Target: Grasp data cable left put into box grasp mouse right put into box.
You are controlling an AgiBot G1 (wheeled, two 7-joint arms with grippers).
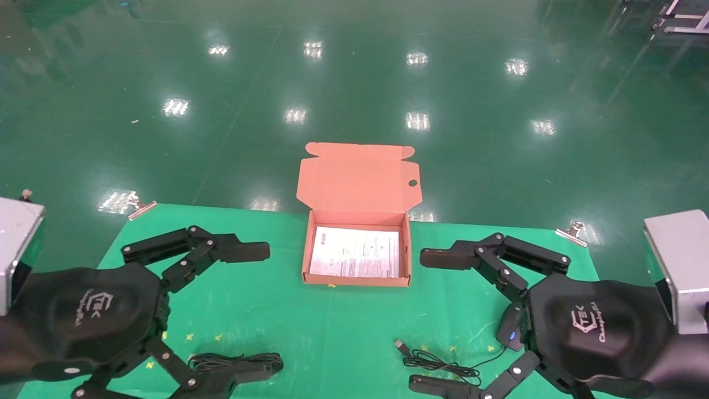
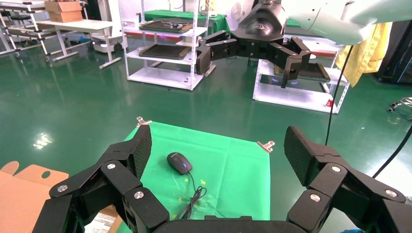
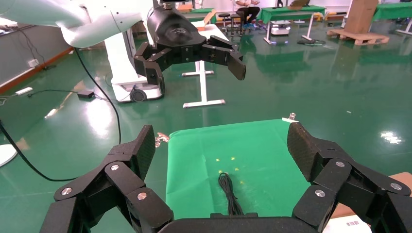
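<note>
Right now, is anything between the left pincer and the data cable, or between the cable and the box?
Nothing visible. The open left pincer hangs over the data cable, and only bare green cloth lies between the cable and the open box.

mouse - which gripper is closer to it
Right. The right gripper hangs high above and beside the mouse; the left gripper is across the table, over the data cable.

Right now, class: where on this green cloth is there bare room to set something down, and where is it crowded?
Bare cloth lies in front of the box, between the data cable and the mouse cord. The near corners are crowded: the left gripper over the cable, the right gripper over the mouse.
</note>
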